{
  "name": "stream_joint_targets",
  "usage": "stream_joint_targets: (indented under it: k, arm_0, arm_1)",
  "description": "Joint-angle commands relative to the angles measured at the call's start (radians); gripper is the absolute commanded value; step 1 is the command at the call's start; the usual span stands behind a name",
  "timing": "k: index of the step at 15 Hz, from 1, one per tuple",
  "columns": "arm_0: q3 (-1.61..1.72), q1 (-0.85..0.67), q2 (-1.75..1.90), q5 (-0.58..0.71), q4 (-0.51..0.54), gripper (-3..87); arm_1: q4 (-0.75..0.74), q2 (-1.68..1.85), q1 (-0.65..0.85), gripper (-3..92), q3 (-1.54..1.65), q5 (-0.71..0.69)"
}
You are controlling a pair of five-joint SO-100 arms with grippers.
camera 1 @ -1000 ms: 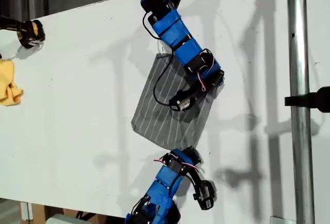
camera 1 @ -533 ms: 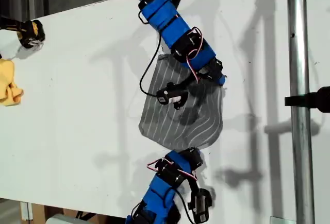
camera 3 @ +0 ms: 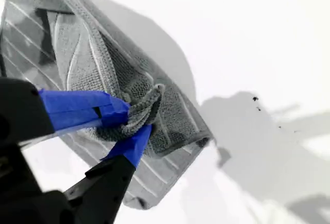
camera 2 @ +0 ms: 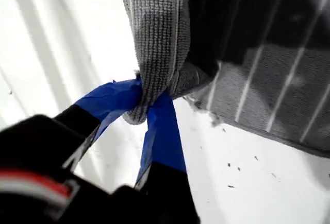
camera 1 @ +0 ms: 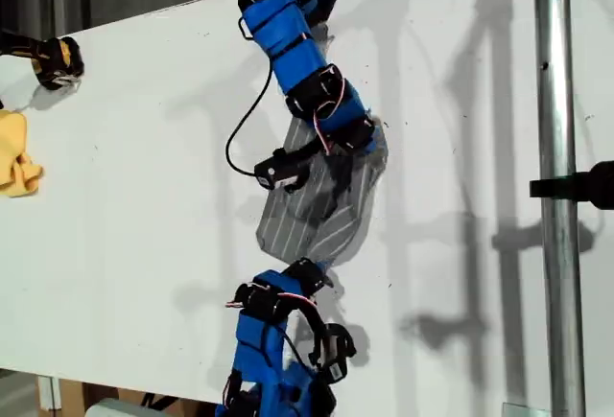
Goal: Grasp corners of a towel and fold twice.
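My first gripper (camera 2: 147, 103) has its blue-taped fingers (camera 2: 164, 134) pinched tight on a bunched corner of the towel (camera 1: 321, 216), and my second gripper (camera 3: 135, 118) is likewise clamped on a gathered fold of it. The towel lies crumpled mid-table (camera 1: 144, 196), lifted at both ends. One arm reaches in from the exterior view's top edge, the other from its bottom edge (which is first cannot be told).

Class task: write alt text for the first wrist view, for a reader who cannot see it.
My first gripper, its jaws wrapped in blue tape, is shut on a bunched edge of the towel, dark grey with thin white stripes. The pinched part rises in a thick fold, and the white table lies beneath.
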Motion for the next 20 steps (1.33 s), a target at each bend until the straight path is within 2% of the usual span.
stream_joint_targets:
  k: [1,9,14,20]
  arm_0:
    - [0.003,-0.100,0.063,0.057,0.009,-1.5]
    - [-0.133,-0.394,-0.072,0.261,0.017,-1.5]
    - [-0.268,-0.469,-0.123,0.385,0.018,-1.5]
    - [-0.354,-0.575,-0.210,0.445,0.026,-1.5]
  arm_1:
    - [0.020,0.172,0.074,-0.1,0.101,0.002]
    - [0.153,0.344,0.345,-0.1,0.284,-0.028]
    - [0.186,0.555,0.531,-0.1,0.446,-0.075]
    - [0.233,0.710,0.686,-0.1,0.531,-0.160]
